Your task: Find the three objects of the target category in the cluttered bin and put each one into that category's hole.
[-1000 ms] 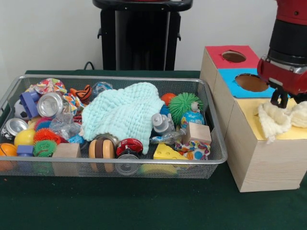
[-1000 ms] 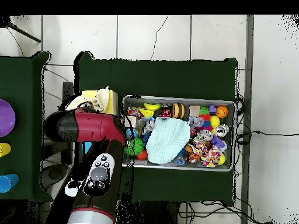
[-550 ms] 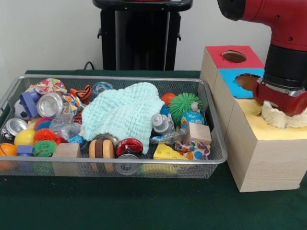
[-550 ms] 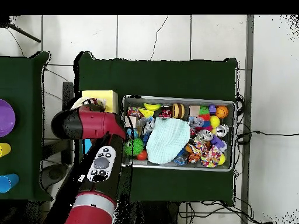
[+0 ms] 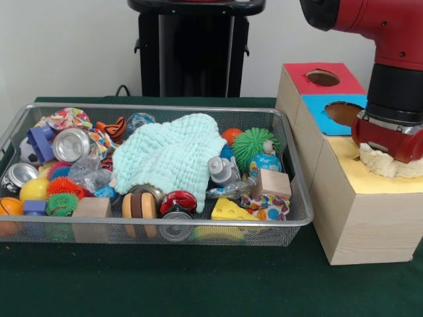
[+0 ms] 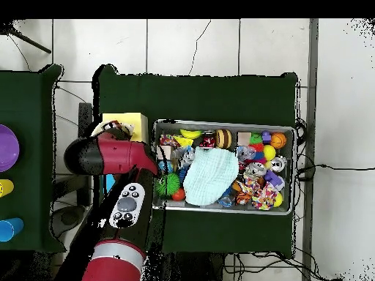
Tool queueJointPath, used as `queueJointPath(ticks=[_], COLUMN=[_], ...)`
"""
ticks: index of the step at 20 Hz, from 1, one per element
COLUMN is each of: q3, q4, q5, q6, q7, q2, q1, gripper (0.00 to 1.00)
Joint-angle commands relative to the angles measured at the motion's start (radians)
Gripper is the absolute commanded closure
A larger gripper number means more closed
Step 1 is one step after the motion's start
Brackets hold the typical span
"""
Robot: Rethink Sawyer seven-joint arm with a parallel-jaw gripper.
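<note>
A cream cloth (image 5: 388, 165) lies bunched on the yellow-topped box (image 5: 370, 183) at the right, over where that box's hole is. My gripper (image 5: 390, 152) presses straight down into the cloth, and the red wrist hides its tips. In the overhead view the arm covers most of the yellow box (image 6: 126, 118), and the gripper (image 6: 116, 133) is under the wrist. A mint-green cloth (image 5: 168, 157) is spread across the middle of the wire bin (image 5: 152, 228), also seen from above as the mint cloth (image 6: 209, 175).
Behind the yellow box stand a blue-topped box (image 5: 332, 122) and a red-topped box (image 5: 310, 66), each with a round hole. The bin holds cans, spiky balls, wooden blocks, a cheese wedge (image 5: 228, 210) and several toys.
The gripper came down with the cream cloth from above the yellow box, pushing it into a bunch on the box top. The arm now reaches in from the upper right.
</note>
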Motion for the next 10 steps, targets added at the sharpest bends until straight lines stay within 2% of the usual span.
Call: queueJointPath(ticks=[1, 6, 10], q3=[0.069, -0.006, -0.019], q4=[0.066, 0.029, 0.004], q5=[0.044, 0.046, 0.041], q6=[0.087, 0.350, 0.431], q7=[0.142, 0.156, 0.143], q2=[0.062, -0.058, -0.096], q1=[0.028, 0.047, 0.032], gripper=[1.00, 1.00, 1.00])
